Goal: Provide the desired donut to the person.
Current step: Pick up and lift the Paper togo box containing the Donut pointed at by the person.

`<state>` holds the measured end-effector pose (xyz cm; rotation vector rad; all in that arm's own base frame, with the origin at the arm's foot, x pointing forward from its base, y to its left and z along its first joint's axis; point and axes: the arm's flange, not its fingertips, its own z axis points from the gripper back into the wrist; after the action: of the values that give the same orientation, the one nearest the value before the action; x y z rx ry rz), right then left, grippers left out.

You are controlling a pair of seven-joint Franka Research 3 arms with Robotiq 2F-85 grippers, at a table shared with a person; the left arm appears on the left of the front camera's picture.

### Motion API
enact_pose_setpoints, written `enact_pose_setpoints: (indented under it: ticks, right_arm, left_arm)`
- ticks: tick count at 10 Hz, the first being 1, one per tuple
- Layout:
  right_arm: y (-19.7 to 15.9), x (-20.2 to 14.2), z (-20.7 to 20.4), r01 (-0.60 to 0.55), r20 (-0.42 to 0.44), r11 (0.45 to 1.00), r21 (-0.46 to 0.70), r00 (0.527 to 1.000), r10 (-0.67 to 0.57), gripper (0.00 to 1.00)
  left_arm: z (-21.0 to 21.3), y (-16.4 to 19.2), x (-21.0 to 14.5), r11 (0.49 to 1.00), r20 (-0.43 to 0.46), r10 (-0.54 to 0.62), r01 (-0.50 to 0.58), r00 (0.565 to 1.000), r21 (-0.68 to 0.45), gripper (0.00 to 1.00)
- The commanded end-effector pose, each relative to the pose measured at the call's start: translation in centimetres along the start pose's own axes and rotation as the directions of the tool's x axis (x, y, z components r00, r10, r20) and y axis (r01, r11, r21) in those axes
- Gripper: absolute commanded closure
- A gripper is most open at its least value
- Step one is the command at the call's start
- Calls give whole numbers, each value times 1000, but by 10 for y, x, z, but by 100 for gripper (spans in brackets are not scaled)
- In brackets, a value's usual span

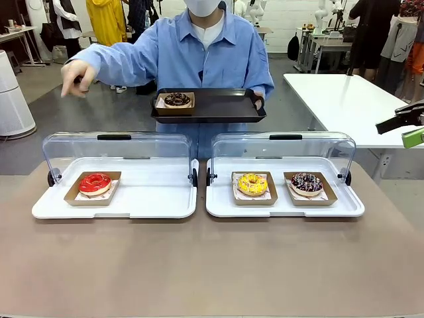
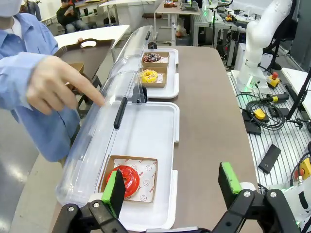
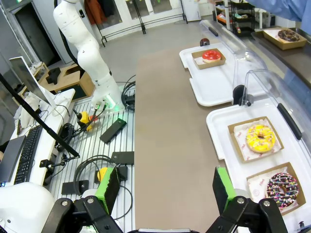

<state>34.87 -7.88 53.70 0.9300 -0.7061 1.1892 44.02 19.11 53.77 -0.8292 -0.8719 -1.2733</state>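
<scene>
The person (image 1: 199, 53) stands at the far side, holding a black tray (image 1: 225, 106) with a chocolate donut (image 1: 177, 100) in one hand. The other hand (image 1: 76, 73) points an index finger over the left case, seen close as a pointing hand (image 2: 58, 87). A red donut (image 1: 95, 183) lies there on a cardboard tray, under my open, empty left gripper (image 2: 171, 187), with the red donut (image 2: 127, 180) beside its left pad. The right case holds a yellow donut (image 1: 252, 184) and a sprinkled chocolate donut (image 1: 306, 183). My right gripper (image 3: 164, 187) hangs open, back from the yellow donut (image 3: 260, 138).
Both white cases (image 1: 165, 205) have their clear lids (image 1: 119, 149) raised at the far side. The brown table (image 1: 212, 265) lies bare in front of them. A white table (image 1: 344, 99) stands at the right, and the right gripper (image 1: 407, 129) pokes in at the right edge.
</scene>
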Motion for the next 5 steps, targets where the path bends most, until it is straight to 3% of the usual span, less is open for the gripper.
enact_pose_setpoints:
  ticks: [1, 5]
  right_arm:
    - [0, -1, 0, -16, 9, 1000, 8, 1000, 16, 0]
    - [0, -1, 0, -16, 9, 1000, 8, 1000, 16, 0]
  left_arm:
    - [1, 0, 1, 1000, 15, -3, 3, 1000, 5, 0]
    - [1, 0, 1, 1000, 15, -3, 3, 1000, 5, 0]
